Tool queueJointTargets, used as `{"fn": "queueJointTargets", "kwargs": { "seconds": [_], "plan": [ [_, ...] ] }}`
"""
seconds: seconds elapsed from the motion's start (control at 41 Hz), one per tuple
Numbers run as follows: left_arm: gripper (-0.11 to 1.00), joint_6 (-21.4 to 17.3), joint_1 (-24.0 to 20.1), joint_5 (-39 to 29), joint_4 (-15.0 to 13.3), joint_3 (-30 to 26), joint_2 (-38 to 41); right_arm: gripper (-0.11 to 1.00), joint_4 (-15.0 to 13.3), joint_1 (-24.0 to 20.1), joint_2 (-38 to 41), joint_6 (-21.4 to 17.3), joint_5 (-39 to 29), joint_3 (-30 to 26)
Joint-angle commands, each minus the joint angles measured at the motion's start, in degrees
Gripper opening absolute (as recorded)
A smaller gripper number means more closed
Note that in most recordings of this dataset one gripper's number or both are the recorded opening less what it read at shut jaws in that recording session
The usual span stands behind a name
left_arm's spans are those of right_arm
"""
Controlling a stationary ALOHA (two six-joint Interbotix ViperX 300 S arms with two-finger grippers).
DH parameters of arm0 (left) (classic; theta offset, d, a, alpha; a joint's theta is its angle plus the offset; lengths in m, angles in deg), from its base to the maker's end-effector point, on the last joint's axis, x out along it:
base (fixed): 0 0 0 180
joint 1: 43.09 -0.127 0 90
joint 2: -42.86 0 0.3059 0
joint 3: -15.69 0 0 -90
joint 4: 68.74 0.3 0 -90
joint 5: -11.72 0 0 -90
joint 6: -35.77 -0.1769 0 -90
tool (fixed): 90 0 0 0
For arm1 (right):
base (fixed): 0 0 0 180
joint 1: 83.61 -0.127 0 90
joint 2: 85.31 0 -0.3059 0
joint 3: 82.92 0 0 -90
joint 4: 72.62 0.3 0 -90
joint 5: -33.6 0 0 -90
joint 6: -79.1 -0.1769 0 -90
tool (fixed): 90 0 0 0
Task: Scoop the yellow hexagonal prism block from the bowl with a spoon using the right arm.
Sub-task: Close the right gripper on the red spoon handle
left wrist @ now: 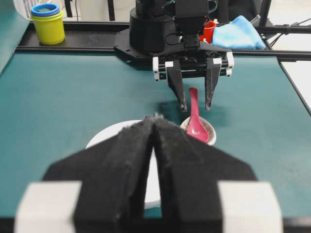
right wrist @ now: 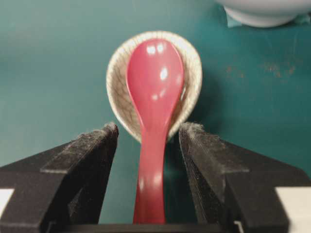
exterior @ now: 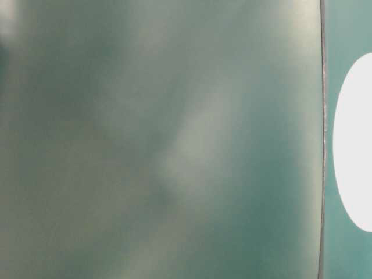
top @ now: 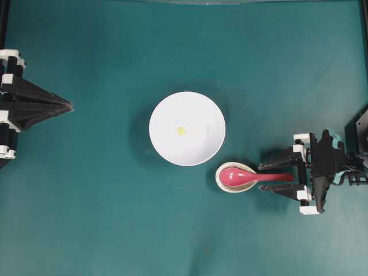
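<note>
Yellow hexagonal prism block [top: 181, 130], the single one in view, lies near the middle of the one white bowl [top: 187, 129], well apart from both pairs of jaws and between them in the overhead view. Largest is the teal counter [top: 103, 218], which in the table-level view is mostly lost behind a blurred grey-green sheet, with only a cut-off white oval of the bowl at the right edge. In the left wrist view the bowl is largely hidden behind the left gripper [left wrist: 154, 121], whose jaws are pressed together with nothing between them, and the block cannot be seen there. The right gripper [right wrist: 148, 133] has its jaws spread wide on either side of the handle of the one pink-red spoon [right wrist: 153, 97], with a gap on each side, not gripping it. The handle's end is cut off at the bottom of the right wrist view. The spoon's scoop rests in a single small speckled spoon rest [right wrist: 116, 82], just ahead of the right jaw tips and just beside the bowl, only the base of which shows at the top of that view.
</note>
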Motion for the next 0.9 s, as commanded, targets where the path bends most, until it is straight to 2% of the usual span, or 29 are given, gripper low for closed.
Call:
{"fn": "queueJointTargets", "kwargs": {
  "seconds": [0.0, 0.682, 0.877],
  "plan": [
    [0.05, 0.18, -0.09, 0.53, 0.09, -1.49, 0.44, 0.58, 0.18, -0.35, 0.0, 0.09, 0.18, -0.35],
    [0.05, 0.18, -0.09, 0.53, 0.09, -1.49, 0.53, 0.58, 0.18, -0.35, 1.05, 0.18, 0.53, 0.09],
    [0.05, 0.18, -0.09, 0.53, 0.09, -1.49, 0.53, 0.53, 0.18, -0.35, 1.05, 0.79, 0.53, 0.09]
  ]
}}
